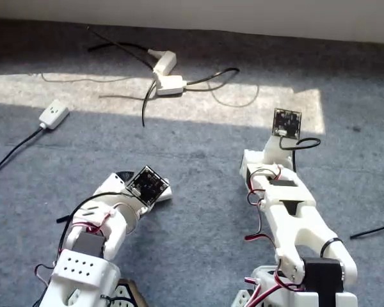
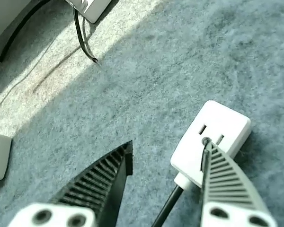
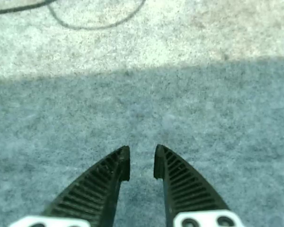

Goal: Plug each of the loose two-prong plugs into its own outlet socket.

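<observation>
Grey carpet [image 2: 180, 56]; left end effector [image 2: 167, 142] (jaws apart) seemingly touching outlet socket [image 2: 222, 124]

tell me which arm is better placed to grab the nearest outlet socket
Left. The left gripper is open with one finger right at the white outlet socket; the right gripper hangs over bare carpet.

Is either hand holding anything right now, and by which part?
Nothing is held. The left hand is open, one fingertip over the socket, not clamping it. The right hand has nothing between its fingers.
</observation>
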{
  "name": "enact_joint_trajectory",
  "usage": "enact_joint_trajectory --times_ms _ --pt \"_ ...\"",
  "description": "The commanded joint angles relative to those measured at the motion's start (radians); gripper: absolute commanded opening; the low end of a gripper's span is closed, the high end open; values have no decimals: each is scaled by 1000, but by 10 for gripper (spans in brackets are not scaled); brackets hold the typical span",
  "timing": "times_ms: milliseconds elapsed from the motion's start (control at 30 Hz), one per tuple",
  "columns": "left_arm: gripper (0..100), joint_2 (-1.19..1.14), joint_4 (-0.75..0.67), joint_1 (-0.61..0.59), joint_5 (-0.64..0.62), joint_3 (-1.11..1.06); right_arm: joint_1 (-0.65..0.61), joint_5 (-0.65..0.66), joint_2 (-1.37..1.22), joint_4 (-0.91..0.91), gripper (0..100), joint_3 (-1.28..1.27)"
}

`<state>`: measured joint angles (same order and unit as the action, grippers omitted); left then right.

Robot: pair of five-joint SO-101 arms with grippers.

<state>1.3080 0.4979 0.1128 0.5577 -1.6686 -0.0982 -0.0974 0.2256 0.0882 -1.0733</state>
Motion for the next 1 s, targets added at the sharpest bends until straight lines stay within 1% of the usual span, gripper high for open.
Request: enact_joint_trajectory --times_ms 0,67,167,233,300,400,600,700,767,867,933,967 --pt "242 -13 -29 2 11 -5 -7 -2 4 -19 100 44" --pt "243 -13 21 25 14 10 -7 -2 4 -19 100 44" --pt "244 -13 201 51 12 88 -7 -2 4 -19 100 44" --pt "242 -13 308 90 11 124 -7 -2 4 -19 100 44" --pt "242 -13 370 127 11 143 -7 -2 4 -19 100 44" --pt "242 -13 399 150 12 150 -7 -2 4 -19 100 44" --pt "242 -13 427 157 14 156 -7 -2 4 -19 100 44" --pt "236 -12 494 217 12 176 -7 -2 4 -19 100 45" --pt "190 -4 508 263 14 177 -7 -2 4 -19 100 45" --pt "114 -4 508 278 15 179 -7 -2 4 -19 100 45" --pt "108 -4 508 277 15 179 -7 -2 4 -19 100 45" --pt "123 -4 508 275 15 183 -7 -2 4 -19 100 45"
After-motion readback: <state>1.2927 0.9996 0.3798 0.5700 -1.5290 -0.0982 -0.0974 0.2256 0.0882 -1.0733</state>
